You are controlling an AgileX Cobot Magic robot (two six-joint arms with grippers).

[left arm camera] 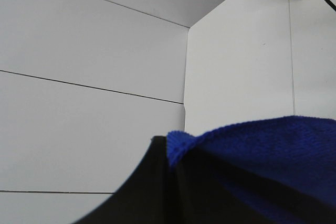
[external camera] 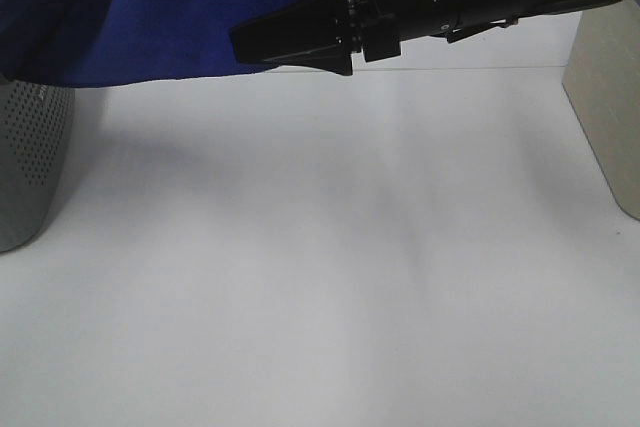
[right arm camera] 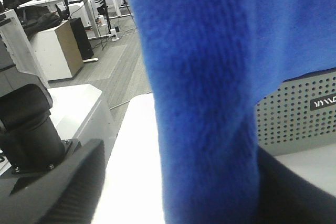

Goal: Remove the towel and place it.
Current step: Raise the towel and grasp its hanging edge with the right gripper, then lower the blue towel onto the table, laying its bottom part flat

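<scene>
The royal-blue towel [external camera: 150, 17] hangs lifted at the back left, its lower edge hanging free in front of the grey perforated basket [external camera: 30, 157]. My right gripper [external camera: 240, 47] reaches across from the right to the towel's right edge. In the right wrist view the towel [right arm camera: 205, 103] hangs between the open fingers of my right gripper [right arm camera: 181, 182], with a gap beside one finger [right arm camera: 79, 182]. In the left wrist view my left gripper [left arm camera: 178, 174] is shut on a corner of the towel [left arm camera: 262, 150]. The left gripper is hidden in the high view. No white tag shows.
The white table [external camera: 320, 247] spreads across the front and middle. A beige-grey box [external camera: 610, 97] stands at the right edge. The basket's perforated wall [right arm camera: 299, 114] shows behind the towel in the right wrist view. An office with desks lies beyond.
</scene>
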